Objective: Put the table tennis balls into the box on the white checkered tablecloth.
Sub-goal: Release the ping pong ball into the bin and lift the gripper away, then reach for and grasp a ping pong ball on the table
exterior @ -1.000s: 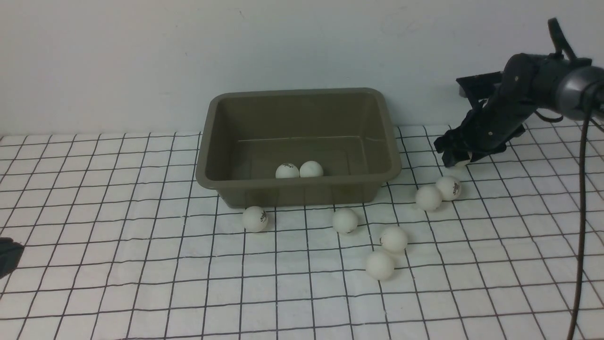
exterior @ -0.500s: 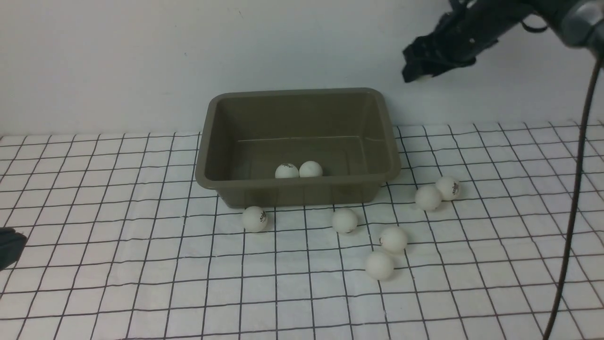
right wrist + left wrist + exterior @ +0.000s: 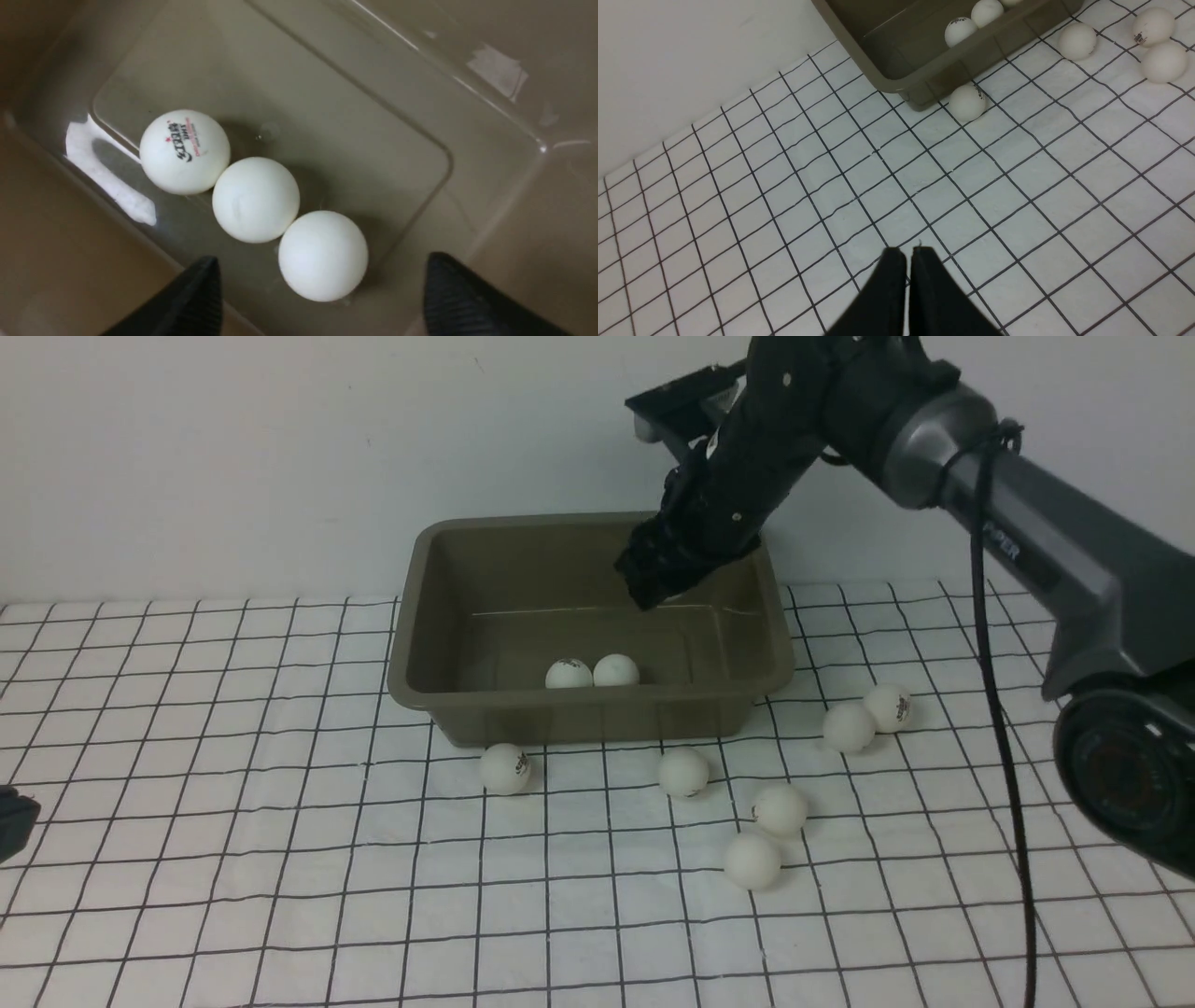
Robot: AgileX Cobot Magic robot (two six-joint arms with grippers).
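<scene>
The right gripper is being held inside the box, near its far rim at 1 o'clock, jaws spread wide on nothing. Three table tennis balls are being cradled on its floor in a touching row. Six more are being borne by the white checkered tablecloth, spread from 7 to 4 o'clock of the box. The left gripper is being held over open cloth at 8 o'clock, jaws together.

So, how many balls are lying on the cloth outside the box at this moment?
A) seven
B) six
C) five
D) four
B: the front view shows six balls on the cloth, in front of and to the right of the box.
</scene>
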